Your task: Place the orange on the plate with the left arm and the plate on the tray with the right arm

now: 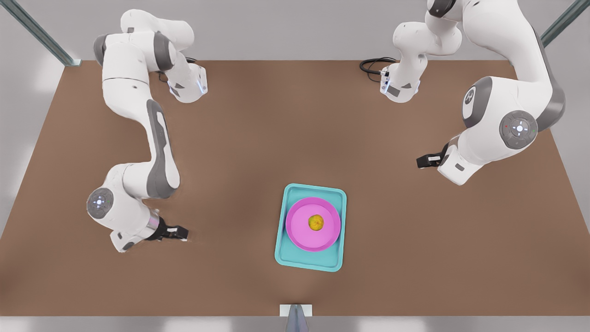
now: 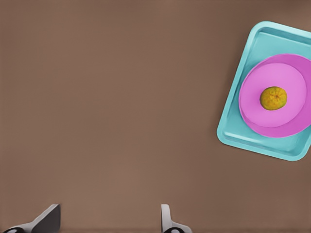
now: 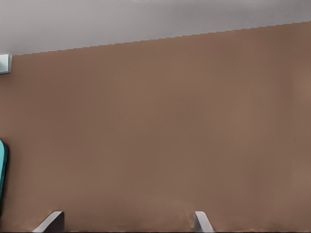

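Orange [image 1: 315,222] sits on plate [image 1: 313,224] inside tray [image 1: 310,226]; left hand [image 1: 180,234] and right hand [image 1: 423,161] hover spread, empty, well apart.

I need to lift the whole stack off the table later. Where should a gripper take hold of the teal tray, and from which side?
Grip the tray by its raised rim at the bare strip toward the front view's bottom, coming down from above. The plate, holding the orange, crowds both long rims, so that bare end probably gives the fingers more room.

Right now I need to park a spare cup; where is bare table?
Bare: the table between the left gripper and the tray, and between the tray and the right gripper. Crowded: the tray, holding the plate and orange.
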`<state>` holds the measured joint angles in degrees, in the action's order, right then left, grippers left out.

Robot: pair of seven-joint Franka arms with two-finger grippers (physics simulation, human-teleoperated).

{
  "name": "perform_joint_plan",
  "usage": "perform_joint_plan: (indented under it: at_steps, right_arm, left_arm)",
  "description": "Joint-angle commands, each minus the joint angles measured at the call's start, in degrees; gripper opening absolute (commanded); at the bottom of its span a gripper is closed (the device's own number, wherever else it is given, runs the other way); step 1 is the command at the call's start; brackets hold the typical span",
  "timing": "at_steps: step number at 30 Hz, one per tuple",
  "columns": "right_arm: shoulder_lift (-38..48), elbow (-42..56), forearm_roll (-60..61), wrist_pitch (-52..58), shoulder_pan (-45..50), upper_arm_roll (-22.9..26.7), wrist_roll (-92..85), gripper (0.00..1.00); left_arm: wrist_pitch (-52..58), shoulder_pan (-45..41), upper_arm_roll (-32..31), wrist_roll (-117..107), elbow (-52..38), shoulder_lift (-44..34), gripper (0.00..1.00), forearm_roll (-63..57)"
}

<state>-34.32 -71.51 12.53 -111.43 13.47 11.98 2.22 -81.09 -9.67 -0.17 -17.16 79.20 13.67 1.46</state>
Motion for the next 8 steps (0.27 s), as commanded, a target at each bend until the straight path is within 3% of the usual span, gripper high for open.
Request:
perform_joint_plan:
  at_steps: [1,5,8]
  right_arm:
    - [8.46,-0.13,-14.63,25.64,-3.35,0.41,-13.12,1.0]
    - [23.85,-2.05,-18.24,36.11,-4.68,0.41,-12.86,1.0]
    - [26.59,-3.47,-18.33,37.16,-4.68,0.41,-12.86,1.0]
  left_arm:
    - [0.67,0.0,0.0,0.02,-0.01,0.04,1.0,-0.05]
    - [0.76,0.0,0.0,0.02,-0.01,0.04,1.0,-0.05]
    - [1.11,0.0,0.0,0.02,-0.01,0.04,1.0,-0.05]
